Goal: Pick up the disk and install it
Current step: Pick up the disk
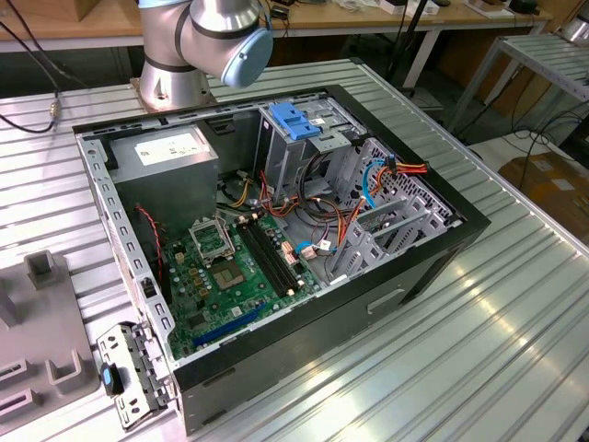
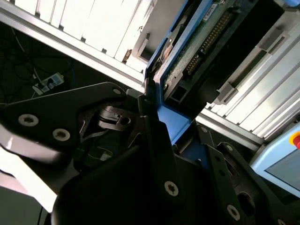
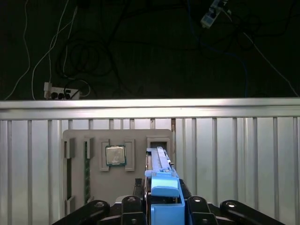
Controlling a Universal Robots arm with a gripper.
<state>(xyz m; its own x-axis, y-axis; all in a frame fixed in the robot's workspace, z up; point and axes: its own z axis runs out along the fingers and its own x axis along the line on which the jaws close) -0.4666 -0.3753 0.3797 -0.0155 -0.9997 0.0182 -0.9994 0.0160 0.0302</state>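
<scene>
Over the desk [image 3: 243, 159], the hand [image 3: 163, 202] pinches the disk [image 3: 158, 161] by its blue edge; a loose grip could let it slip and fall.

Table [image 1: 479, 350]: ribbed bare metal with a satin sheen, streaked with glare. Case [image 1: 414, 269]: black shell, matt. Cage [image 1: 386, 212]: dull grey sheet metal, unpainted. Motherboard [image 1: 221, 276]: green lacquered board. Latch [image 1: 294, 120]: smooth blue plastic. Disk [image 3: 164, 185]: blue plastic rails, slightly glossy, with a green circuit board on one face. Tray [image 3: 93, 138]: grey, matt, probably plastic. Gripper [image 2: 157, 115]: black, matt, with bright screw heads.
</scene>
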